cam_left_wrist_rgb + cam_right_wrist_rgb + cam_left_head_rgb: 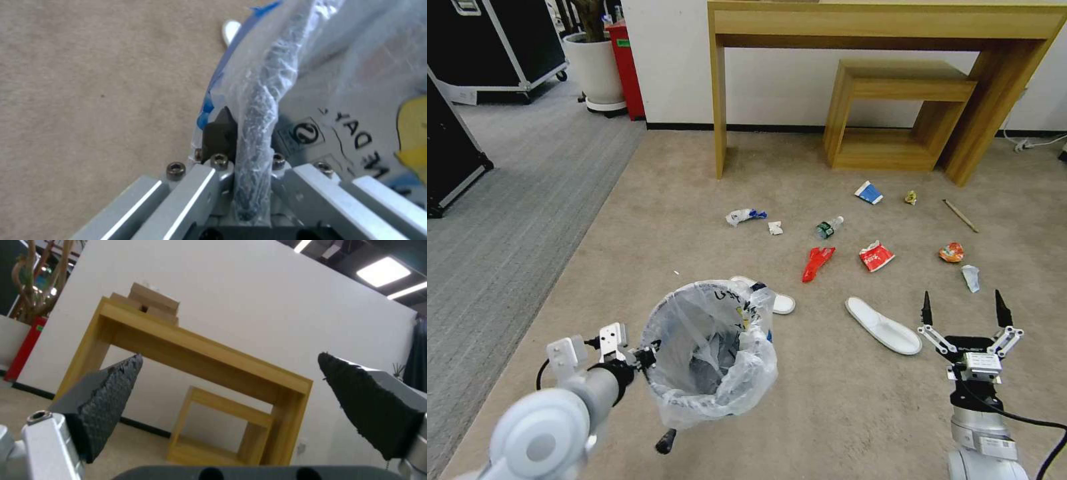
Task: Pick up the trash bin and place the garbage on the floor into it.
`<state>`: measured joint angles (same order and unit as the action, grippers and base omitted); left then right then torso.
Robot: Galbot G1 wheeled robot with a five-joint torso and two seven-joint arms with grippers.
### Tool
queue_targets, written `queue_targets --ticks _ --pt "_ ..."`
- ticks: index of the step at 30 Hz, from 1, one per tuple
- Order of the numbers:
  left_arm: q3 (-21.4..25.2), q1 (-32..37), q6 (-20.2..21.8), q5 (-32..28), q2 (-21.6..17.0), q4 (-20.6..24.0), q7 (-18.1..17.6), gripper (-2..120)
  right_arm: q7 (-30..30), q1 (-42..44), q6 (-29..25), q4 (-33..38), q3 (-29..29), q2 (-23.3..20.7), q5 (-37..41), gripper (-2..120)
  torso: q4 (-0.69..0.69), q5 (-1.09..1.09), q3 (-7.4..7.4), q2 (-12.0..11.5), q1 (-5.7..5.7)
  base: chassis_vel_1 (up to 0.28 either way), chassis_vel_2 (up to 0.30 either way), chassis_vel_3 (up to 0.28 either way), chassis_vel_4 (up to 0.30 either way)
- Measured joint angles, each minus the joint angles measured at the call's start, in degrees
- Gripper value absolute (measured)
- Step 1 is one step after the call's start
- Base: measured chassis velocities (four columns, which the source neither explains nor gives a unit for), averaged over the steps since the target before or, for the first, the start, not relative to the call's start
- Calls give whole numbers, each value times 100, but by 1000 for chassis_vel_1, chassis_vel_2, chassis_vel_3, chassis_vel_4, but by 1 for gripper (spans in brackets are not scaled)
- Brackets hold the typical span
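On the beige carpet floor [627,220] in front of a wooden desk [887,27], the garbage lies scattered: a red wrapper [817,261], a second red packet [876,257], a clear bottle [829,227], a blue-white carton [868,193], an orange wrapper [952,252], a thin stick [960,215] and a white slipper [883,325].

At near left the left hand [642,358] is clamped on the bag-wrapped rim of the trash bin [710,353]; the left wrist view shows the rim [256,140] pinched between the pads. The bin looks lifted, tilted a little, with a second slipper [780,303] peeking out beyond it.

At near right the right hand [964,309] hovers above the carpet with its fingers spread wide and empty, tips pointing away toward the desk.

The slipper is the closest piece to that open hand, lying just left of it and slightly farther out. Its long axis runs diagonally, from far left to near right, so it crosses the line of the fingers at an angle. I judge the right arm the better placed for it, with the wrist likely needing a turn to close across the slipper's narrow width. The bin waits to the left of the slipper, within a short carry.
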<state>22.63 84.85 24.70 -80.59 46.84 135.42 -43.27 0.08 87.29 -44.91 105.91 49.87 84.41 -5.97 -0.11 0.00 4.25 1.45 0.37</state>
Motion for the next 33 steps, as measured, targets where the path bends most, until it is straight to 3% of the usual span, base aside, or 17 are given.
queue_targets --ticks 2,14,24,29,33 --pt "-43 15 4 269 194 4 92 0 -1 18 1 17 0 6 4 100 -1 0 0 0 0 0 0 0 0" --pt "-62 97 45 535 351 26 123 0 -33 70 -22 -3 46 -34 73 100 -1 0 0 0 0 0 0 0 0" --pt "-39 58 20 802 365 -104 184 0 -39 51 -13 -28 26 -3 45 100 -1 0 0 0 0 0 0 0 0" --pt "-19 37 22 1150 390 -193 473 0 -42 36 -3 -43 18 19 1 100 -1 0 0 0 0 0 0 0 0" --pt "-71 -8 19 1175 371 -210 485 0 -53 27 -5 -53 19 38 -2 100 -1 -1 0 0 0 -13 4 11 -8"
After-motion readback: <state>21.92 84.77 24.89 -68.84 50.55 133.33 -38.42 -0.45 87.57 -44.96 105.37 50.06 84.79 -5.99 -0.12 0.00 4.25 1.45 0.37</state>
